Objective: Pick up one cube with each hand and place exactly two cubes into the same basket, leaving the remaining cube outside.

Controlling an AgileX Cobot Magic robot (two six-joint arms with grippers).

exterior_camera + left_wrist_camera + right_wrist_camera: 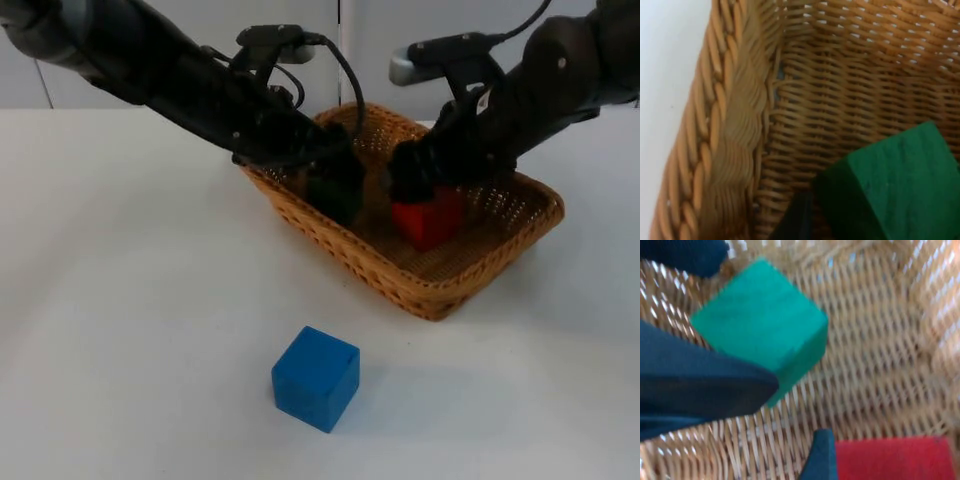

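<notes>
In the top view a woven wicker basket (pixel 500 250) sits on the white table (pixel 120 300), right of centre in the upper half of the frame, and both arms reach down into it from the upper corners. The left gripper (pixel 335 180) is inside the basket's left end, open over the green cube (pixel 335 195), which looks dark in shadow just beneath it. The left wrist view has the same green cube (pixel 900 190) close to a black fingertip, with the basket's wall and thick braided rim (pixel 735 140) rising beside it. The right gripper (pixel 420 190) is in the middle of the basket, clasping the red cube (pixel 428 218) from above; the cube is at or very near the woven floor. In the right wrist view the red cube (pixel 895 457) lies against a dark fingertip, and the green cube (pixel 762 322) is near it over the weave, apart from the red one. The blue cube (pixel 316 378) rests alone on the table, low in the frame at centre, well apart from the basket.
</notes>
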